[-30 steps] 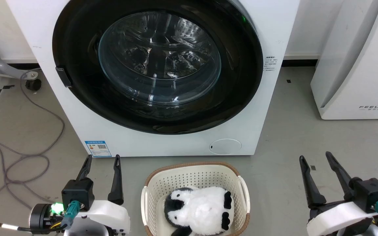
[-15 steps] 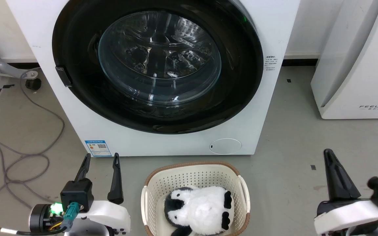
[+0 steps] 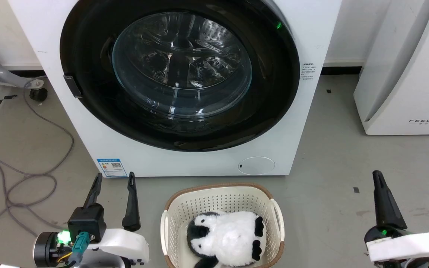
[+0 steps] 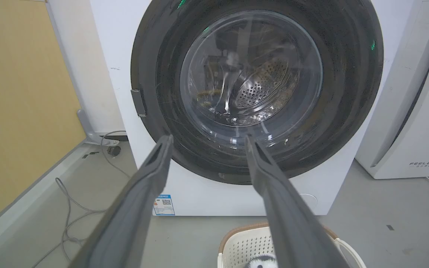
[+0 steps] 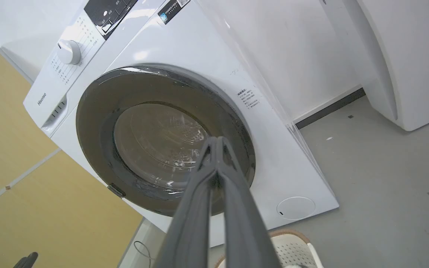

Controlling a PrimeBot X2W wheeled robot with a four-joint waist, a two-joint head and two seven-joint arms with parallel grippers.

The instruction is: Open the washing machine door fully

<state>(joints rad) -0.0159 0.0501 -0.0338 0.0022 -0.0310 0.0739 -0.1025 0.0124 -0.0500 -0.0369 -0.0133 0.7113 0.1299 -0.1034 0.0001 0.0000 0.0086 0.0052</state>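
A: The washing machine door (image 3: 179, 74)? Glossy black rim, clear smooth glass bowl.
B: Perforated shiny steel drum (image 4: 259, 89) behind it. The basket (image 3: 218, 203) looks matt plastic; the toy (image 3: 223, 238), probably plush.

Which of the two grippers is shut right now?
The right gripper: its two fingers are pressed together at the tips, while the left gripper has its fingers well apart.

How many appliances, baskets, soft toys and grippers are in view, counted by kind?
Appliances: 2 (big white front-loading washing machine, white FEELBIRD-labelled appliance)
Baskets: 1 (cream perforated plastic basket)
Soft toys: 1 (black-and-white plush toy)
Grippers: 2 (left gripper, right gripper)
Total: 6
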